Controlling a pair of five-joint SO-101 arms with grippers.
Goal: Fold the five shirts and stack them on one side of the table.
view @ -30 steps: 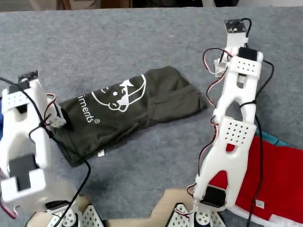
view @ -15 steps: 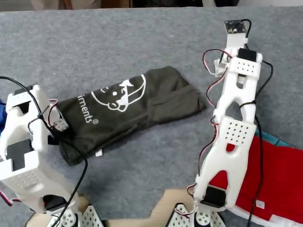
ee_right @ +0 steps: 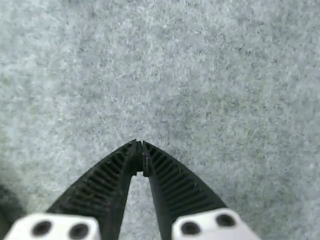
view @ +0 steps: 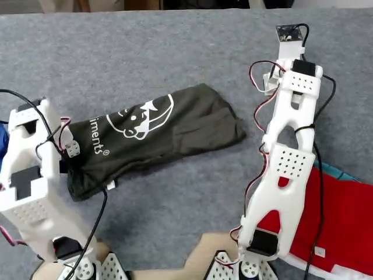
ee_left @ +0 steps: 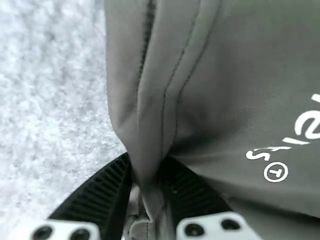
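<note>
As the left gripper (ee_left: 146,172), jaws clamped on a bunched edge of the folded dark shirt (view: 157,137), dragged it leftward across the grey table (view: 145,52), the right gripper (ee_right: 140,156) hung closed and empty, suggesting the shirt was bound for a stack.

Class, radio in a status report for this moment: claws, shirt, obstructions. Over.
Left claw shut on folded dark olive fabric shirt, at its edge. Right claw shut, empty, above grey felt table. Red fabric shirt beneath right arm, apart.
</note>
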